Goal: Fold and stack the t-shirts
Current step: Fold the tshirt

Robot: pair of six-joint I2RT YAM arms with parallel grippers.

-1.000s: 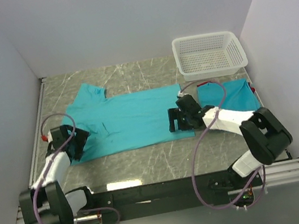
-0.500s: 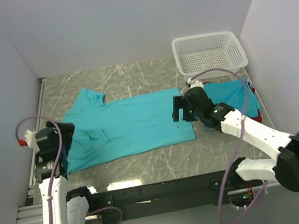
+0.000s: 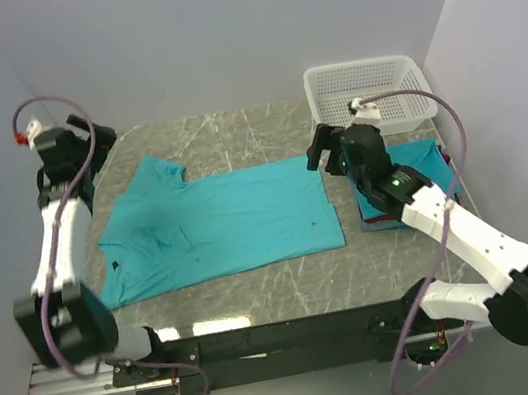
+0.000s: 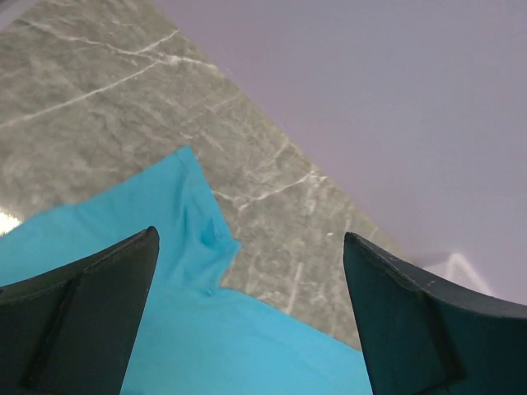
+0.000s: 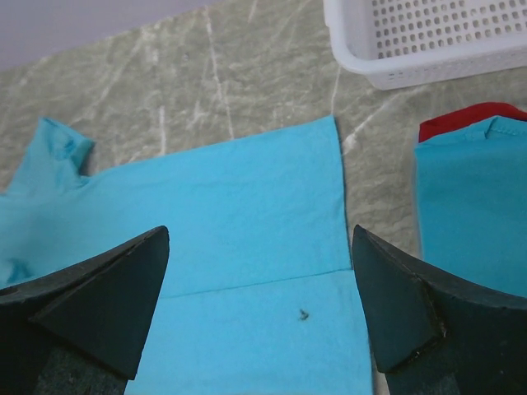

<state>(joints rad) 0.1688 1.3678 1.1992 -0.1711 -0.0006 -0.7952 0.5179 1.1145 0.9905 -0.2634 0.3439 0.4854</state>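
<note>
A teal t-shirt (image 3: 218, 225) lies spread flat across the middle of the table, sleeves to the left. It also shows in the left wrist view (image 4: 189, 222) and the right wrist view (image 5: 247, 214), where a folded edge runs across it. A folded stack, teal on top (image 3: 410, 171) with a red shirt (image 5: 469, 115) under it, lies at the right. My left gripper (image 3: 97, 135) is open and empty, raised above the back left corner near the sleeve. My right gripper (image 3: 318, 151) is open and empty, above the shirt's back right corner.
A white mesh basket (image 3: 368, 94) stands at the back right, just behind the folded stack, and shows in the right wrist view (image 5: 428, 37). Walls close the table on the left, back and right. Bare marble (image 3: 232, 127) lies behind the shirt.
Both grippers have left the shirt's near corners and swung up and toward the back. The left arm rose to the back left corner. The shirt now lies flatter.
</note>
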